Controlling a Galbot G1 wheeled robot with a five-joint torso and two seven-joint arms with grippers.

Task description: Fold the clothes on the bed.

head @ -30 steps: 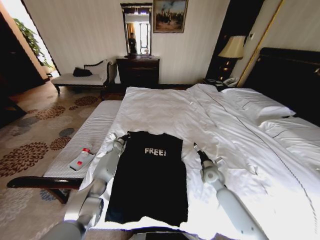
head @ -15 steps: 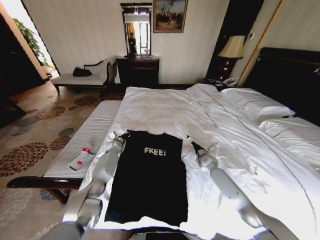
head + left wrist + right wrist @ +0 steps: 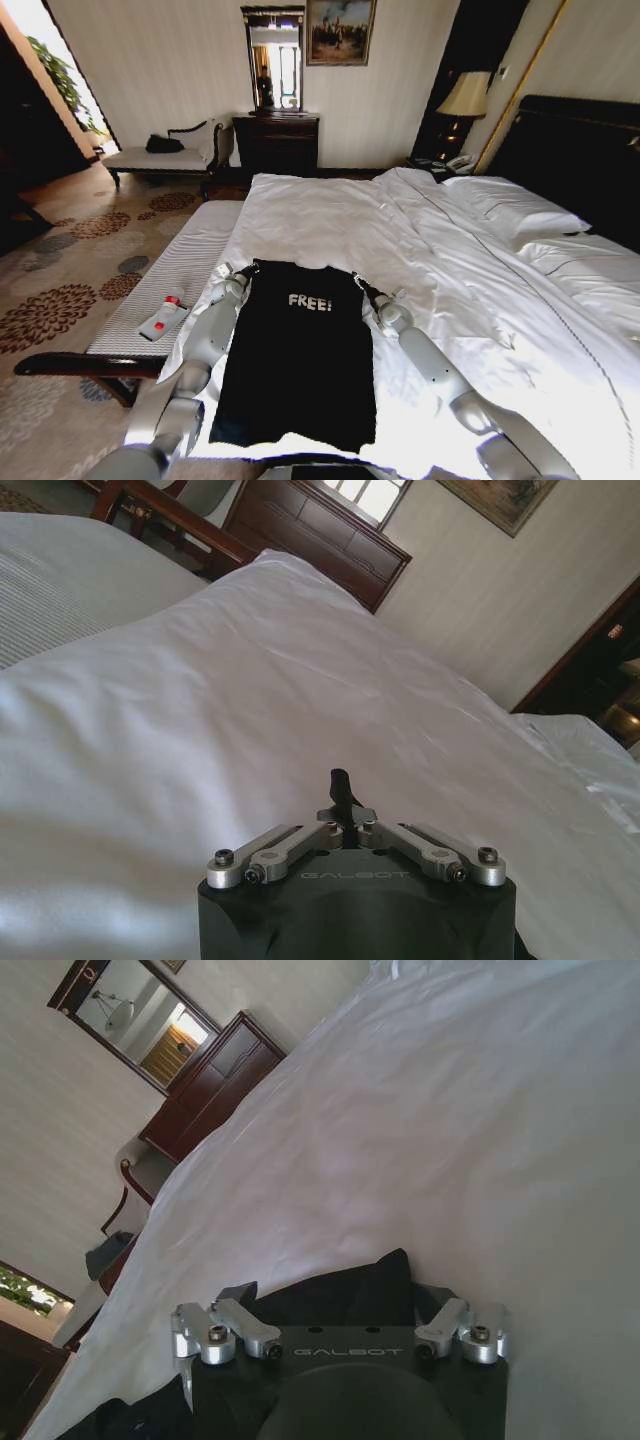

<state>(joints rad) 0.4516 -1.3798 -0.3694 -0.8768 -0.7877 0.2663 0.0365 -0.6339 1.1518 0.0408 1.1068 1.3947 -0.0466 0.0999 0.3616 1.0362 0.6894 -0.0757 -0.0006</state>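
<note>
Left hand (image 3: 248, 268) sits at the T-shirt's (image 3: 300, 360) left shoulder corner, fingers pressed together on a small tab of black fabric, as the left wrist view confirms (image 3: 343, 798). Right hand (image 3: 362, 287) is at the right shoulder corner, fingers spread with black fabric lying between them (image 3: 340, 1295). T-shirt lies flat, "FREE!" lettering upward, long axis running from the bed's (image 3: 330, 215) near edge across the bed, collar away from the robot, hem at the near edge, close to the foot corner beside the striped bench (image 3: 175, 275)
</note>
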